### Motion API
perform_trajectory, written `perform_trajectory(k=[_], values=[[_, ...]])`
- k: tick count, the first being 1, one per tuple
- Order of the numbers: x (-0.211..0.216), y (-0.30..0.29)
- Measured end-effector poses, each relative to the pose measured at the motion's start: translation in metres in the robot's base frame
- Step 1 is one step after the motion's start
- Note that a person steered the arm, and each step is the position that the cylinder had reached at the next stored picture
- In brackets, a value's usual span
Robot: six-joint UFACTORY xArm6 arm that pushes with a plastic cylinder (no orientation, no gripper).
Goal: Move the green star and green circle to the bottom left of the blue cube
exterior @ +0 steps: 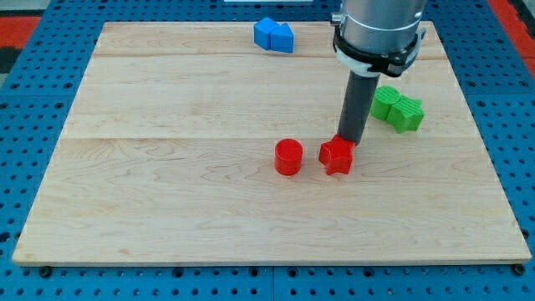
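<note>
- The green blocks (398,109) sit together at the view's right, touching, near the board's right edge; the right one is the star and the left one the circle.
- The blue block (274,35) lies at the view's top, almost on the top edge, well apart from the green ones.
- My tip (349,140) rests against the top-right side of the red star-like block (337,155); a red cylinder (288,156) stands just beside that, to the left.
- No claw here, only a rod.
- No writing is readable.
- The wooden board (167,192) lies bare across its left and bottom.
</note>
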State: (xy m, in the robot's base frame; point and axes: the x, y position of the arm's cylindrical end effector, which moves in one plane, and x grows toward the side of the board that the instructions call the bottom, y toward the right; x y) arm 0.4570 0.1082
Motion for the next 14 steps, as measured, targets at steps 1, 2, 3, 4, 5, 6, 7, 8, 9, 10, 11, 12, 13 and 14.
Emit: perform_trajectory(k=[1,2,3,4,5,6,7,8,9,10,11,12,13,14], values=[[0.007,0.003],[0.007,0.053],[0.006,0.092],[0.005,0.092],[0.005,0.092],[0.005,0.091],[0.003,0.091],[-0.012,0.091],[-0.027,0.091],[-0.061,0.091],[-0.096,0.091],[-0.114,0.093],[-0.135,0.116],[-0.148,0.115]])
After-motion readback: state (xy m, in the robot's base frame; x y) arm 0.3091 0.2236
